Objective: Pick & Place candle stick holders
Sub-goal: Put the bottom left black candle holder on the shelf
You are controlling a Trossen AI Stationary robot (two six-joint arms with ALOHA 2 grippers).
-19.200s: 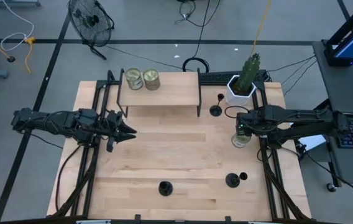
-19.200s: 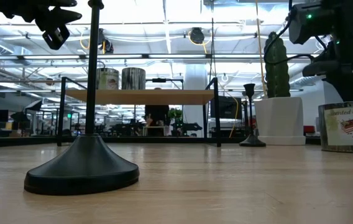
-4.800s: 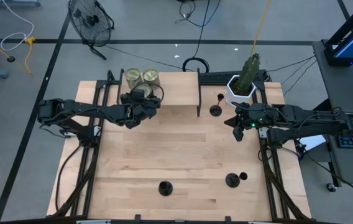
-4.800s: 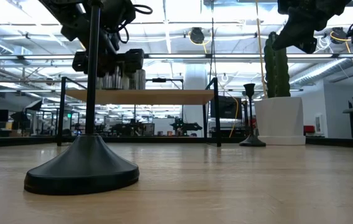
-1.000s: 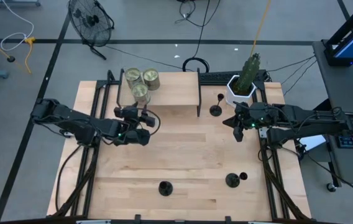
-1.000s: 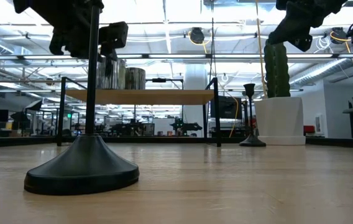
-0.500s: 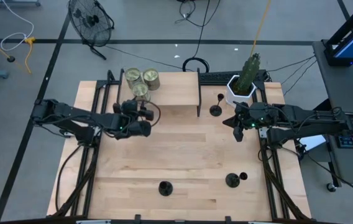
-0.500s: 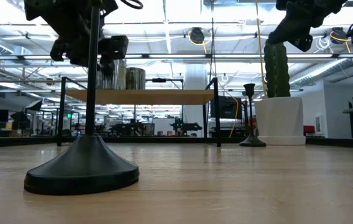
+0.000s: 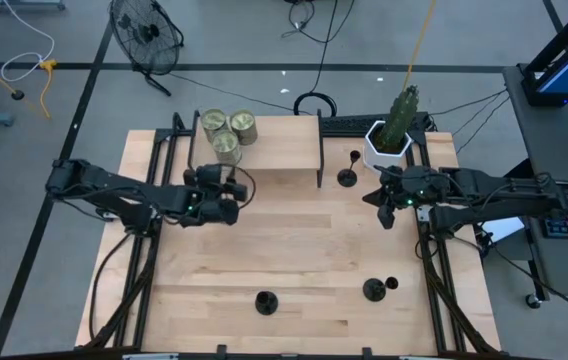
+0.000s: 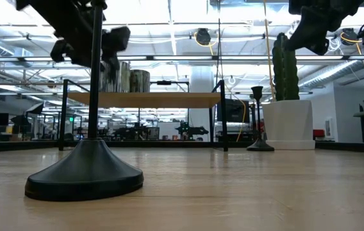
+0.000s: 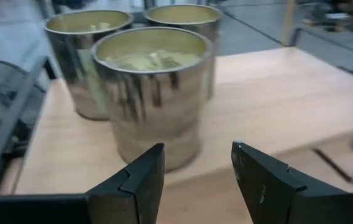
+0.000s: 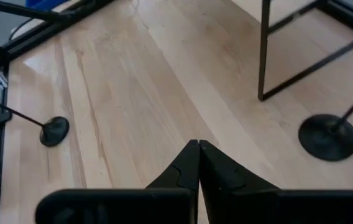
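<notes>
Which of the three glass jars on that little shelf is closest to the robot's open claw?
The front jar, alone at the shelf's edge facing the left gripper; the other two sit side by side behind it.

Wooden table (image 9: 294, 250), 3 black holders (image 9: 265, 301), raised shelf (image 9: 274, 150), cactus pot (image 9: 386, 145)

Three black candle stick holders are standing upright on the worktop: one (image 9: 265, 301) at the near edge toward the middle, one (image 9: 374, 289) near right, and one (image 9: 348, 176) far right, each showing a round disc base and thin stem.
</notes>
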